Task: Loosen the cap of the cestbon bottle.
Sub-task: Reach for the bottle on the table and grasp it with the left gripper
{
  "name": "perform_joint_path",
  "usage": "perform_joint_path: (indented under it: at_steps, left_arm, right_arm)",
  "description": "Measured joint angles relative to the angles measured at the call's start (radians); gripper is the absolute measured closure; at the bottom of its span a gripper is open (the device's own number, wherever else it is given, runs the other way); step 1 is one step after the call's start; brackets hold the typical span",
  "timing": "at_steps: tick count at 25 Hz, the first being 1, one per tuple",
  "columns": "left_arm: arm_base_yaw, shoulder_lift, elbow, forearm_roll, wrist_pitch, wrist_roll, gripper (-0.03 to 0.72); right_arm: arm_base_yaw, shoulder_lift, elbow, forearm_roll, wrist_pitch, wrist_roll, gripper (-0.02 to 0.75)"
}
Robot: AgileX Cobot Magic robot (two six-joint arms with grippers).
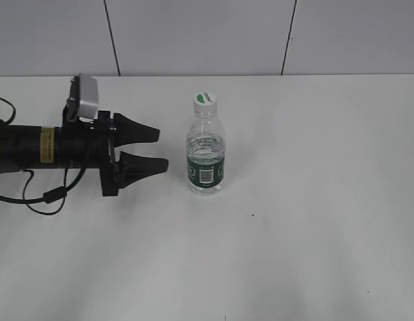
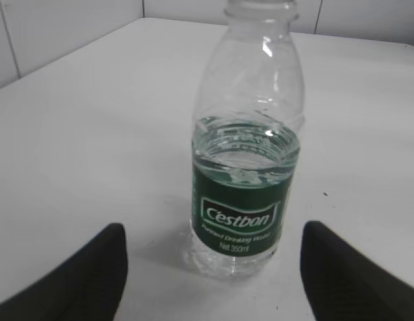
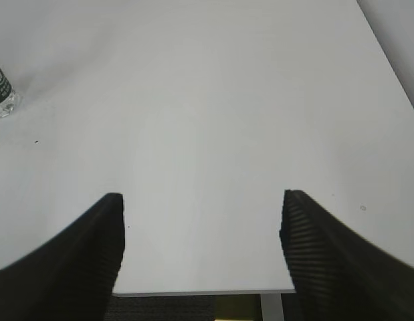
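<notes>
Small clear plastic cestbon bottle with ribbed shoulders and a dark green label band stands upright on the plain white bench, roughly mid-bench in the exterior view, barcode patch facing the camera. Its small round white plastic screw cap with the green leaf logo sits on the neck — seated, nothing touching it. Water level is about at the top edge of the label. Left tool, black with two tapered fingers, comes in horizontally from the left edge of the exterior view, tips pointing at the bottle's body; jaws are spread wide, one finger above the other in that view, holding nothing. Tips sit near the bottle's left side but clearly apart from it. Left wrist view confirms: bottle centred between the two dark fingers, gap on both sides, "Cestbon" lettering on the label readable, cap cut off by the top of the frame. A black cable loops on the bench under the left arm. Right tool is not visible in the exterior view; its wrist view shows two ribbed black fingers spread wide apart over bare bench near the front edge, gripping nothing — only the bottle's base shows at the far left edge, well apart from it.
</notes>
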Motion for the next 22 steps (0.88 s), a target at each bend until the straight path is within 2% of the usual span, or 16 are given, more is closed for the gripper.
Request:
perform_joint_path:
  at_steps: [6,9,22]
  left_arm:
    - [-0.09,0.02,-0.057,-0.004,0.085,-0.001,0.195]
    - [-0.116,0.02,-0.07,-0.051,0.111,-0.001,0.195]
    - [-0.172,0.082,-0.073,-0.165,0.099,-0.001,0.194]
  right_arm:
    - [0.0,0.0,0.0,0.001,0.0,0.0,0.182]
    - [0.0,0.0,0.0,0.001,0.0,0.0,0.182]
    - [0.0,0.0,0.0,0.001,0.0,0.0,0.182]
